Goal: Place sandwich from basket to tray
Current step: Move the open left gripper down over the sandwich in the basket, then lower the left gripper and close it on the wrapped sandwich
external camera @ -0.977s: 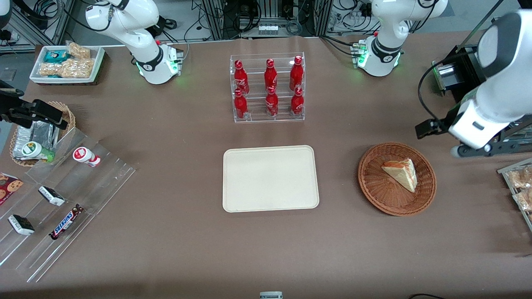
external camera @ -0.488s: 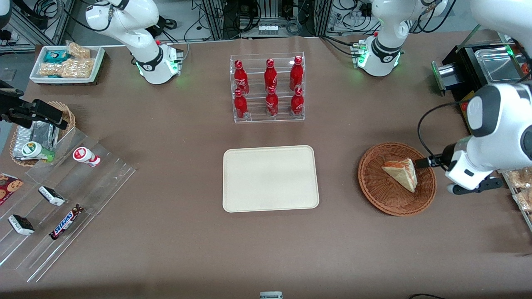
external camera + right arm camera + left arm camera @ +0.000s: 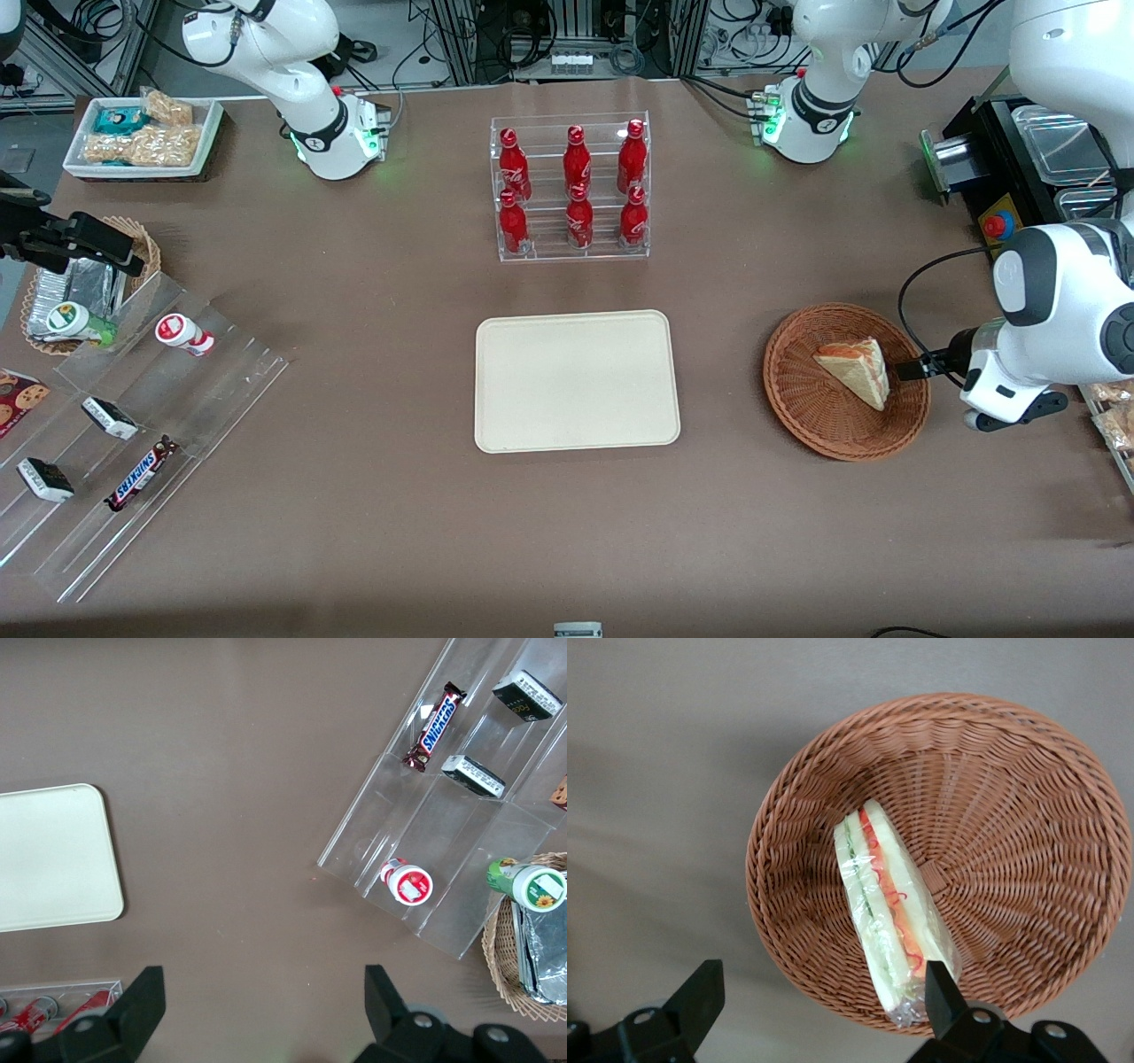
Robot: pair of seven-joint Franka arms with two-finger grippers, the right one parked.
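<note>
Reach step: gripper (image 3: 819, 1001), fingers spread wide and empty, hovers by the basket (image 3: 802, 408) rim, right of frame. Sandwich (image 3: 858, 370) lies in the basket. Next: straddle the wedge, close, carry to the empty tray (image 3: 576, 381) at centre.

Basket (image 3: 1028, 797): reddish-brown woven wicker, ribbed, rough. Sandwich (image 3: 890, 904): pale soft bread under glossy clear plastic wrap. Tray (image 3: 576, 381): cream, smooth, matt plastic look. Desk (image 3: 354, 532): brown, matt, paper-like cover. Claw (image 3: 819, 1005) above basket rim: matt black fingers, spread wide. Bottle rack (image 3: 571, 186): clear glossy acrylic; bottles (image 3: 577, 159) shiny red.
</note>
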